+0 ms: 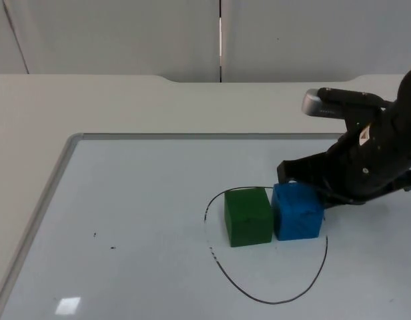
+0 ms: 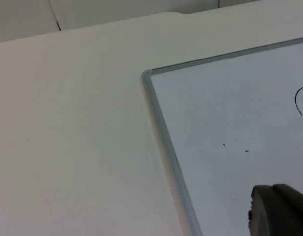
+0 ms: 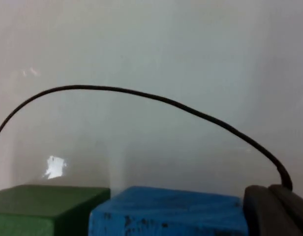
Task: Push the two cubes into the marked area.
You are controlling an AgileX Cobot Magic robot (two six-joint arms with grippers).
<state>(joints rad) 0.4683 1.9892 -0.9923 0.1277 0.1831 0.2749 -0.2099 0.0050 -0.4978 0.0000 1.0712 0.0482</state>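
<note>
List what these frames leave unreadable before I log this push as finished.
- Right hand, top view: its own body hides the fingertips behind the blue cube, so the finger state and any contact are unclear.
- Drawn outline, top view: its far arc is partly hidden behind the blue cube and right gripper.
- Both cubes, right wrist view: cut off by the picture edge.
- Left hand, left wrist view: two blurred fingertips; finger state unclear.

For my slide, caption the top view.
Right gripper behind blue cube, which is beside green cube, at the edge of the drawn outline.
</note>
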